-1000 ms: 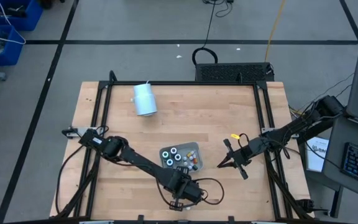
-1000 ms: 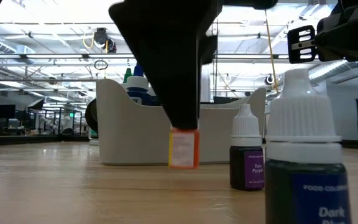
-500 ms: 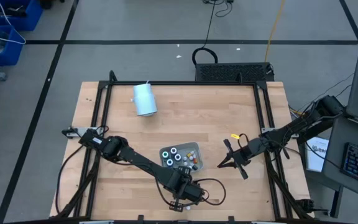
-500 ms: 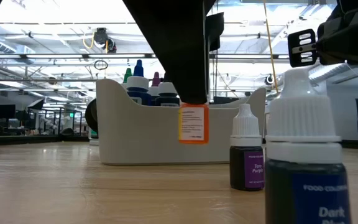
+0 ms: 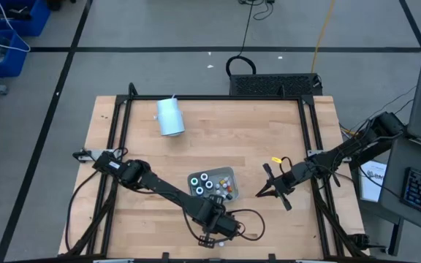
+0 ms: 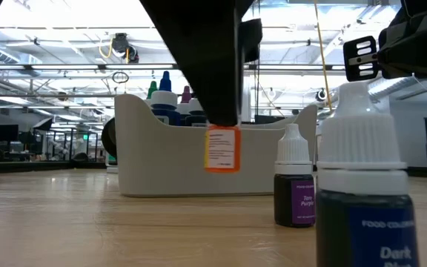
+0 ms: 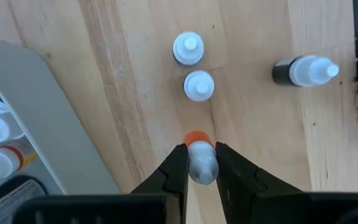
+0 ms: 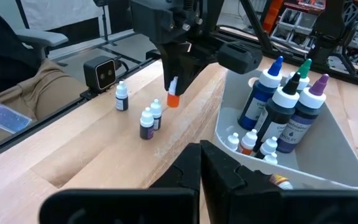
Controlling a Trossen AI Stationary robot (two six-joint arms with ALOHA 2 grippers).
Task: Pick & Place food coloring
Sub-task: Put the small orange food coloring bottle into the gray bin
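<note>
Pale wooden planks make up my tabletop [image 5: 232, 146], framed by black rails, with grey floor around it. My left end effector [image 7: 199, 163] hangs above the wood near the front edge, its fingers [image 7: 174, 167] pinched narrow on the white cap of a small orange bottle [image 6: 222, 149], which hangs clear of the wood in the low view. I see the same bottle [image 8: 173, 99] from my right wrist, dangling under the left arm just beside the grey tray [image 8: 328, 163].

That tray [image 5: 227, 172] sits near the middle of the front half of the tabletop. It holds four tall dark bottles [image 8: 277, 104] with coloured tips, standing upright together, and several small white-capped bottles [image 8: 253, 144] beside them.

Outside the tray, on the bare wood toward the front edge, three small bottles remain. Two stand upright close together, one just beside the other [image 7: 198, 86], the other being [image 7: 188, 48]. A third, dark with a white cap [image 7: 303, 71], stands apart from that pair, nearer the front edge. In the low view the purple one [image 6: 294, 184] stands in front of the tray and a dark-labelled one [image 6: 362, 185] looms closest to the camera.

My right end effector [image 5: 262, 193] is closed on nothing, waiting to the right of the tray. A white cylinder [image 5: 169, 117] lies near the back left corner.
</note>
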